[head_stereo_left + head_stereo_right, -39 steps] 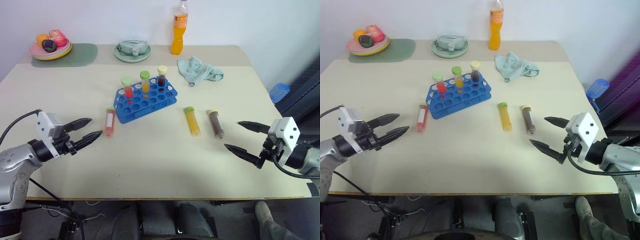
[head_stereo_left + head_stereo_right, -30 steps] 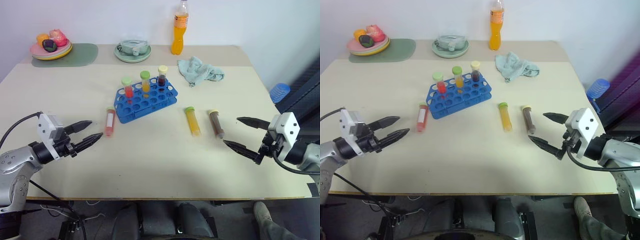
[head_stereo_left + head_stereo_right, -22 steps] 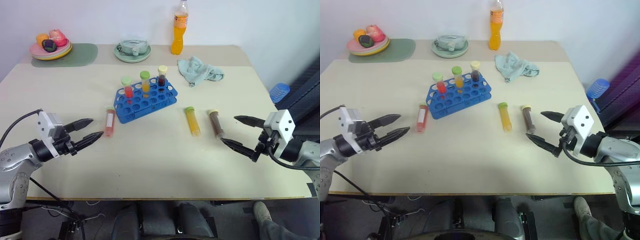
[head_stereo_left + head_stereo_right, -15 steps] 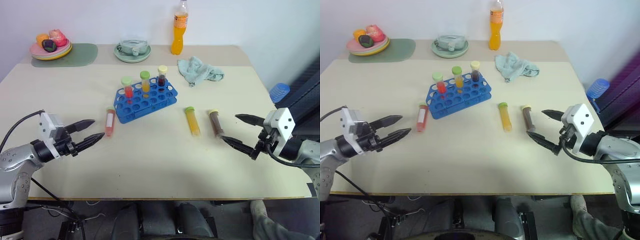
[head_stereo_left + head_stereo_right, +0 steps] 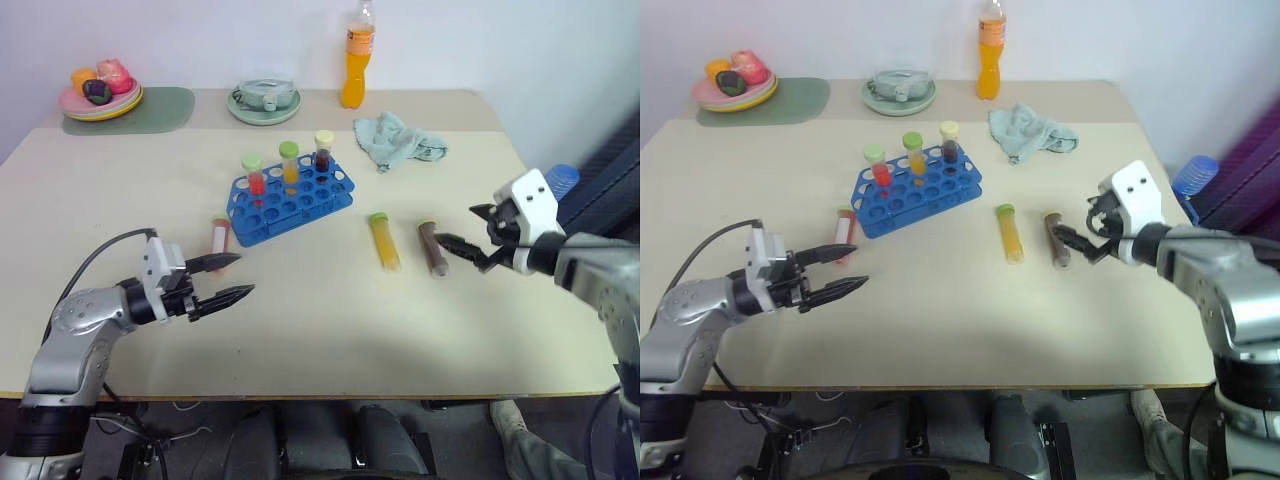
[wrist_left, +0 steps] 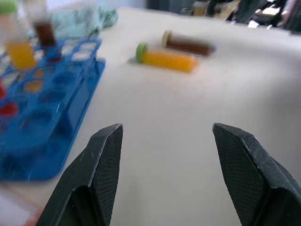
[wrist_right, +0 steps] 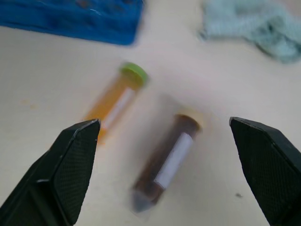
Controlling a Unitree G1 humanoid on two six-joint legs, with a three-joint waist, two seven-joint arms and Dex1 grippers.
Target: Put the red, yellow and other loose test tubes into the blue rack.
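Observation:
The blue rack stands mid-table with three capped tubes upright in its back row. Three loose test tubes lie flat: a red one left of the rack, a yellow one and a brown one to its right. My left gripper is open and empty, just in front of the red tube's near end. My right gripper is open beside the brown tube; in the right wrist view the brown tube lies between the fingers, untouched, with the yellow tube next to it.
A tall orange drink bottle, a green plate with a bowl and a plate of fruit line the far edge. A teal cloth lies behind the loose tubes. A blue ribbed cup sits past the table's right edge.
My left gripper has slid right, toward the red tube's near end. My right gripper has moved in from the table's right edge and tipped down over the brown tube. Both stay open.

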